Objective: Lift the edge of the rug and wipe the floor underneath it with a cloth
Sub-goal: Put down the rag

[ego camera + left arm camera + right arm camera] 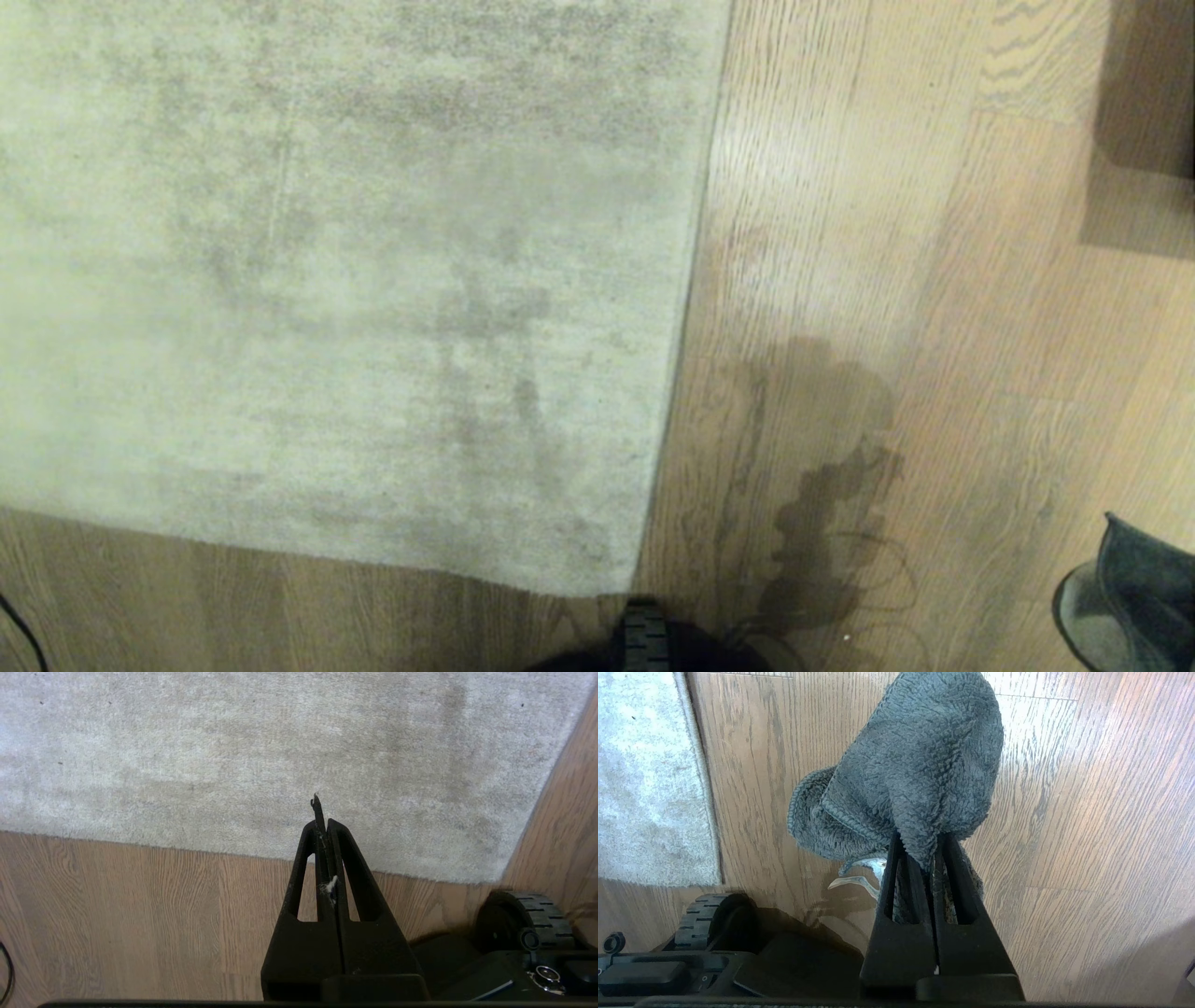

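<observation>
Rug (327, 280) lies flat on the wood floor (887, 233).
Right hand (930, 858) grasps the grey cloth (920, 765); left hand (325, 828) is clenched empty above the rug corner.

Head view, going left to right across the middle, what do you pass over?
The rug → its straight right edge → bare wood floor with a dark shadow patch → the grey cloth at the lower right corner.
</observation>
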